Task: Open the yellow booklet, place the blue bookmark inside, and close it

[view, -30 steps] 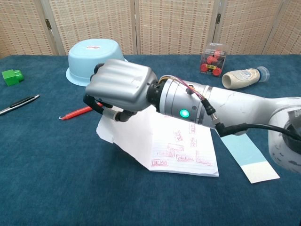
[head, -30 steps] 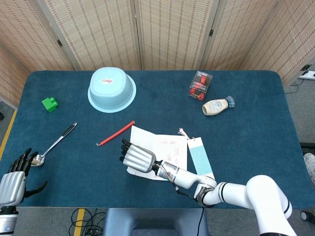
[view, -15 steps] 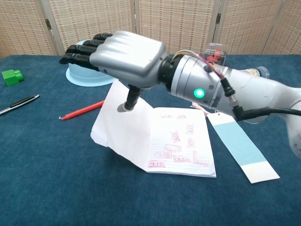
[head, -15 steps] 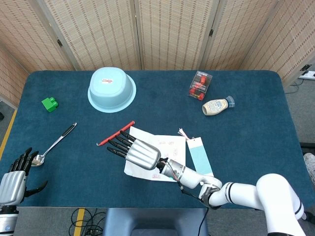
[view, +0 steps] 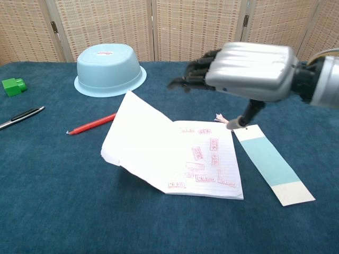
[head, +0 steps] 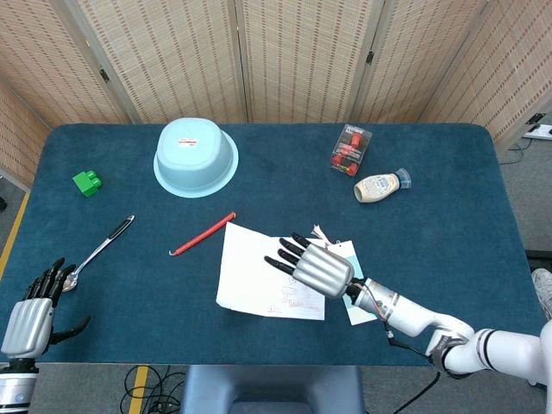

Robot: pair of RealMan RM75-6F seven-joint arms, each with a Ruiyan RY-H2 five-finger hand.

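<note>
since the booklet [view: 175,153] is lying open on the counter [head: 448,233], i am holding my right hand [view: 249,71] empty, fingers spread, above the blue bookmark [view: 270,164] beside it, ready to pick it up.

We're in a staged test area, a lab or demo room by the look of it: a table [head: 448,259] covered in dark blue felt, woven folding screens [head: 302,52] boxing it in behind, and yellow floor tape [head: 138,378] at the front edge (a cable trails nearby).
</note>
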